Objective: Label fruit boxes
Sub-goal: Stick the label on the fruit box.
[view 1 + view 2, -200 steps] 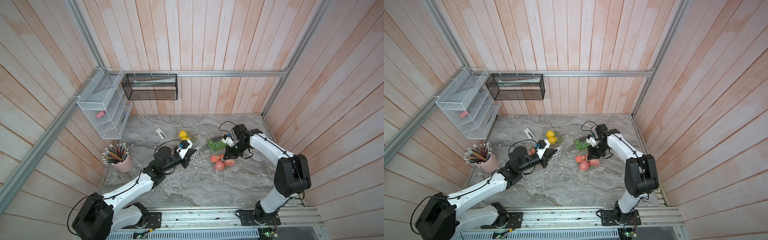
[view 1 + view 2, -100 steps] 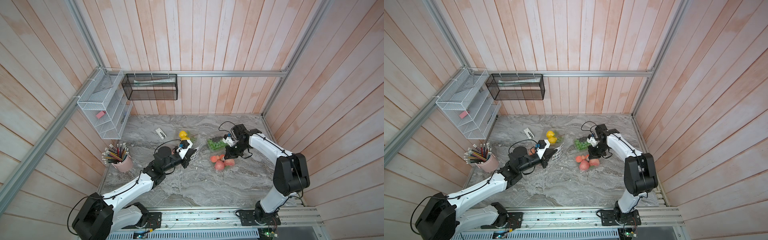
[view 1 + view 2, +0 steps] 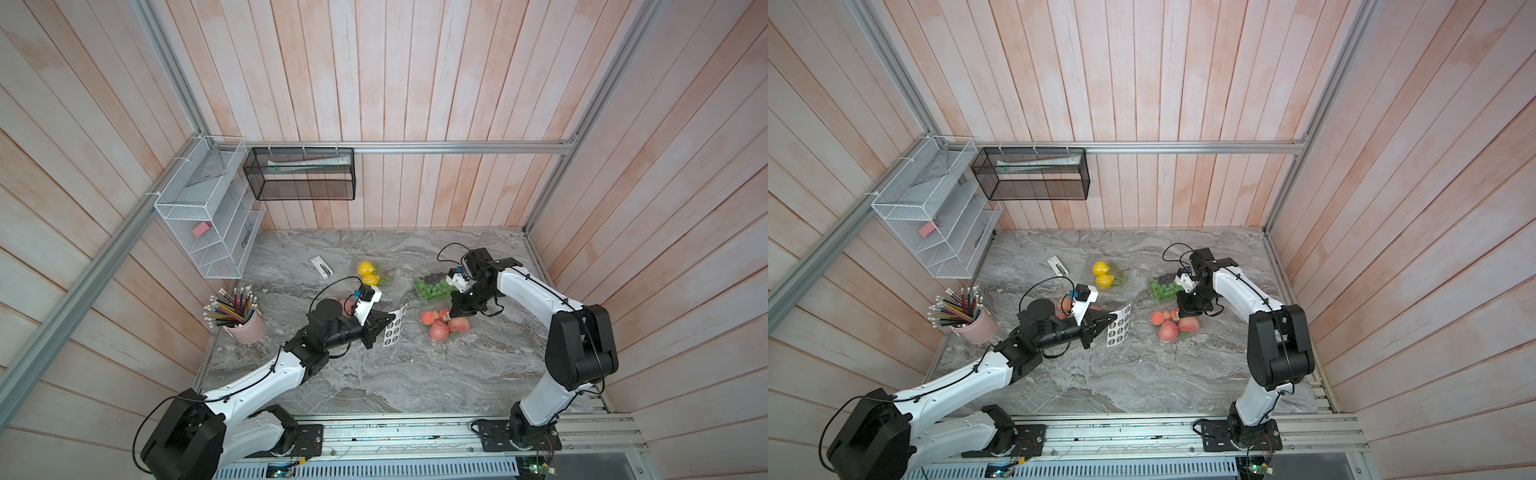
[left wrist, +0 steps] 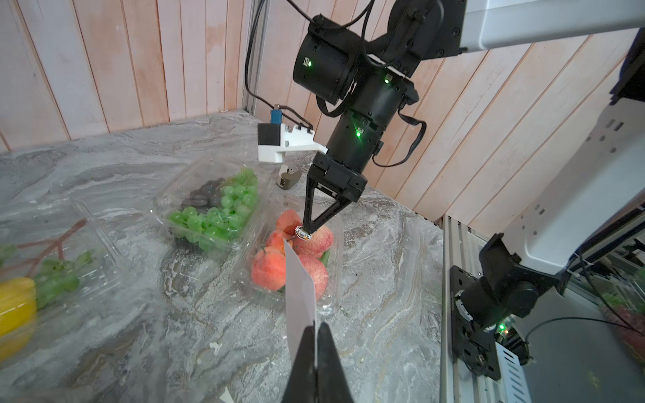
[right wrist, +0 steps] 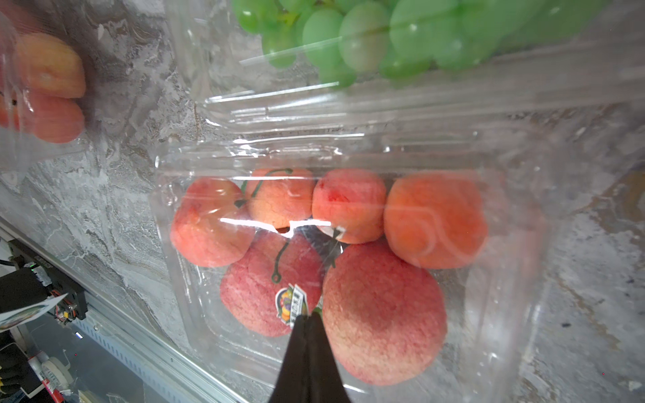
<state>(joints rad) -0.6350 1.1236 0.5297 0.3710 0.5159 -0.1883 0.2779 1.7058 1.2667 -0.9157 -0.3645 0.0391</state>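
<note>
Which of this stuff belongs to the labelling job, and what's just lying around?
Job: apple box, grape box, yellow-fruit box, orange box, sticker sheet in left gripper, sticker in right gripper.
Idle: pencil cup, small white tool, wire rack, black basket.

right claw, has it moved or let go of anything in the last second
Nothing visibly changed. The right claw stays shut on the small sticker, just over the lid of the red-fruit box. The left claw stays shut on the sticker sheet.
</note>
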